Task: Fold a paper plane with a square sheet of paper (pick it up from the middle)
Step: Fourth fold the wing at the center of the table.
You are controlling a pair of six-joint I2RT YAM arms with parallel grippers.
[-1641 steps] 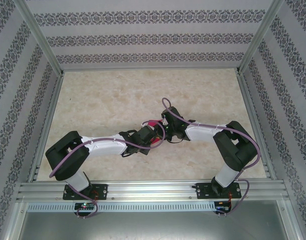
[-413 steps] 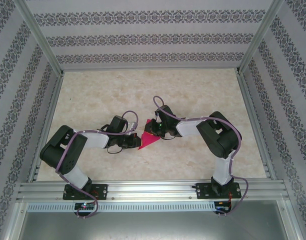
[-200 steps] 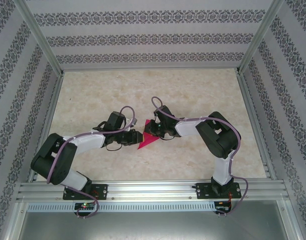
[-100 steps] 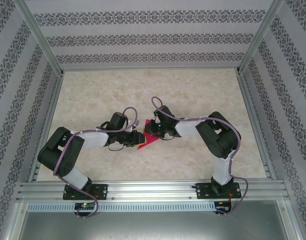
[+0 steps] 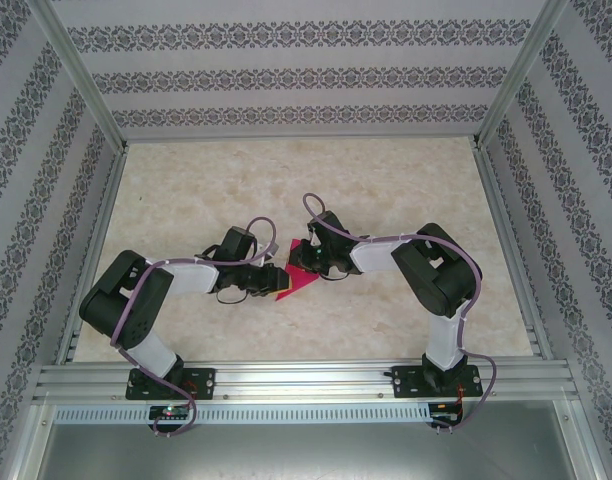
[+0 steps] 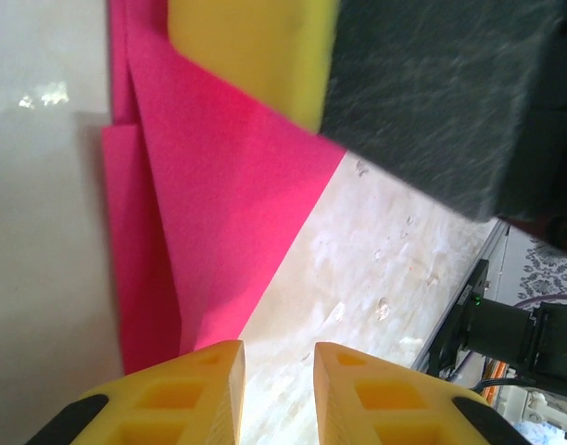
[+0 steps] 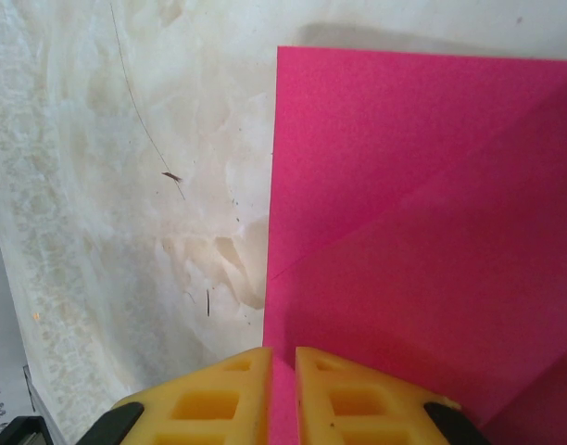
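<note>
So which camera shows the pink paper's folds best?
The right wrist view: the pink paper lies flat and sharp, its diagonal crease plain. Left wrist shows overlapping layers, partly hidden; top view, a small triangle.

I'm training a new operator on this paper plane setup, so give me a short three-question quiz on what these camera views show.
1. Where does the folded magenta paper lie? A) on the table between the left gripper and the right gripper; B) in the far left corner; C) on the front rail.
2. True or false: the paper is a flat, uncreased square.
3. In the left wrist view, what is the yellow block over the paper's upper end?
Key: 1 A. 2 False: fold lines and overlapping flaps show. 3 A finger of the right gripper.
</note>
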